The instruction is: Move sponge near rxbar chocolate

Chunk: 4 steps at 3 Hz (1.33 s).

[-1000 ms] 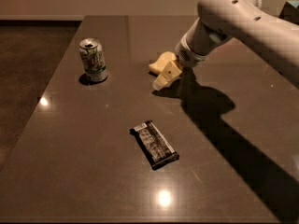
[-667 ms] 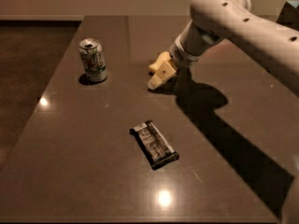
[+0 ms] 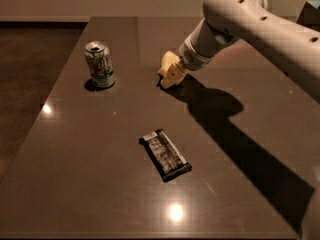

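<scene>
The sponge (image 3: 168, 78) shows as a pale yellow, soft-edged lump in the upper middle of the frame, low against the tabletop (image 3: 75, 174) and right at the tool (image 3: 171, 69); the two share a colour, so where one ends and the other begins cannot be told, nor whether the tool is spread or pinching; the white arm (image 3: 250, 29) comes in from the upper right and throws a long shadow toward the lower right. The bar (image 3: 165, 154) lies slantwise at lower centre, well apart from the sponge; its black wrapper carries grey-white print too small to read. The can (image 3: 100, 64) stands upright at upper left, green and white, lettering unreadable. The tabletop is dark brown and glossy with two bright light spots; dark floor lies left, a pale wall behind.
</scene>
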Each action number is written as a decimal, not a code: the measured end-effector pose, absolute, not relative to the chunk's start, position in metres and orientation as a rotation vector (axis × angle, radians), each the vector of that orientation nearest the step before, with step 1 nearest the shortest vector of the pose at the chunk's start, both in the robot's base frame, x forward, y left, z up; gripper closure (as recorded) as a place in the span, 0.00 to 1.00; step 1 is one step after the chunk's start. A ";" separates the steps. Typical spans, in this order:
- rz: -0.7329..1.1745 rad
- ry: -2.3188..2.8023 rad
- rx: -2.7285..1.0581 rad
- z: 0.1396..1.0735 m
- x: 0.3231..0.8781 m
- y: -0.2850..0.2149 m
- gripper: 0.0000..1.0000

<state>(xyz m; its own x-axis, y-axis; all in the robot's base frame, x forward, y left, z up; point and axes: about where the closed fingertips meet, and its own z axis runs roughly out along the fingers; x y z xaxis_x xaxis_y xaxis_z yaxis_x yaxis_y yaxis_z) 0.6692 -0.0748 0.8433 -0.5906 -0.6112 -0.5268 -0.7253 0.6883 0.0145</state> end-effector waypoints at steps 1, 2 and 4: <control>0.336 2.365 -1.109 0.855 0.643 -0.073 0.64; 0.347 2.315 -1.232 0.869 0.603 -0.072 0.87; 0.425 2.254 -1.500 0.880 0.520 -0.067 1.00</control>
